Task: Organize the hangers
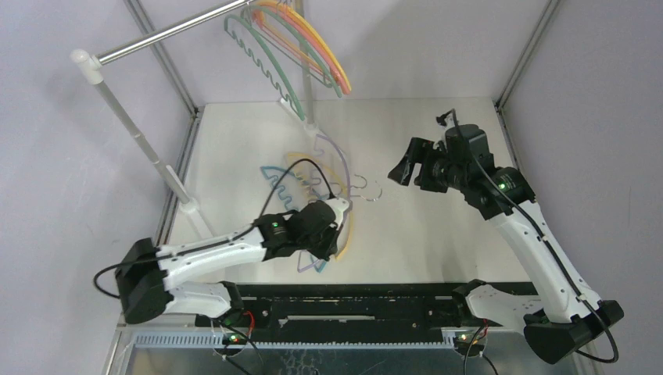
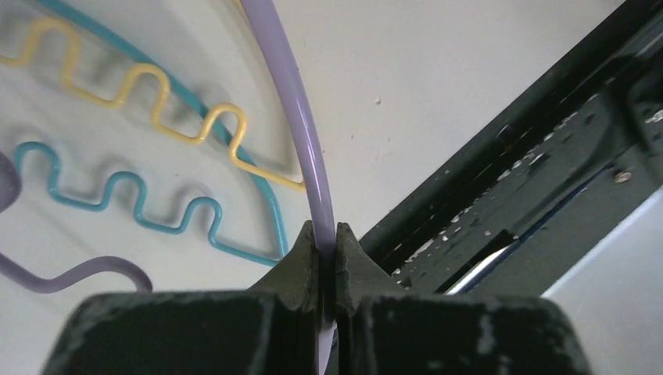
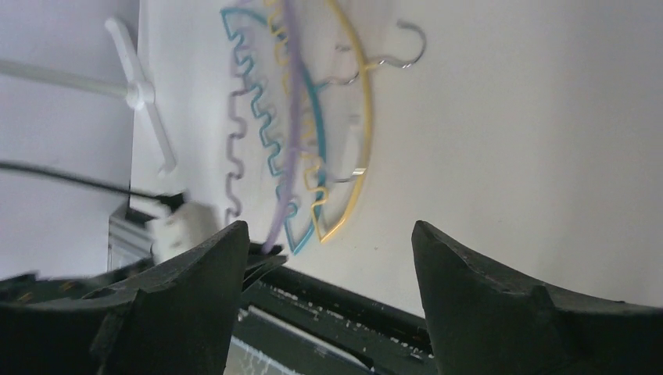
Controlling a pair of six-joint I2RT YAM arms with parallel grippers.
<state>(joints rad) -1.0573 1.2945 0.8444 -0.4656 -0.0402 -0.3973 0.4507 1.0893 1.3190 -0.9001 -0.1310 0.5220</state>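
Item: left gripper [image 2: 327, 234], pinched shut on the purple hanger [image 2: 301, 125] at its near end, close to the table's [image 1: 438, 234] near edge. Its long axis runs away from the jaws toward the rail [image 1: 168, 33], across the yellow hanger [image 3: 367, 117] and teal hanger [image 2: 271, 205] lying flat. Item: right gripper [image 3: 328, 226], jaws wide and empty, well apart to the right. We judge the left arm nearer for the lift.
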